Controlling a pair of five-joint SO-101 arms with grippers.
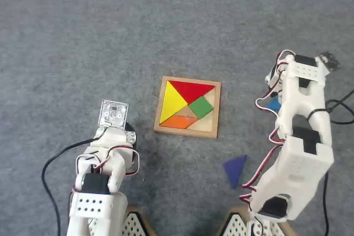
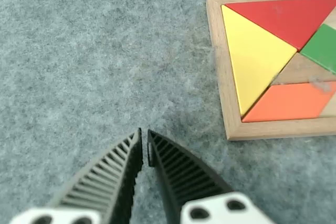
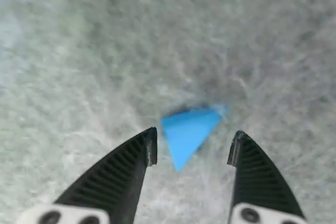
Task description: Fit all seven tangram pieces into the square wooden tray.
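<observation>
The square wooden tray (image 1: 161, 115) lies mid-table and holds a red triangle (image 1: 191, 89), a yellow triangle (image 1: 171, 103), a green square (image 1: 201, 106) and an orange parallelogram (image 1: 178, 121). The same tray (image 2: 226, 108) appears in the left wrist view. A light blue triangle (image 3: 186, 129) lies flat on the grey felt between the fingers of my right gripper (image 3: 193, 148), which is open just above it; part of this triangle (image 1: 273, 104) peeks out beside the right arm. A dark blue triangle (image 1: 234, 168) lies loose near the tray's front right. My left gripper (image 2: 145, 139) is shut and empty over bare felt, left of the tray.
Grey felt covers the whole table. Cables (image 1: 55, 164) run from both arm bases at the front edge. Bare wood shows in the tray's right and front-right part (image 1: 207, 124).
</observation>
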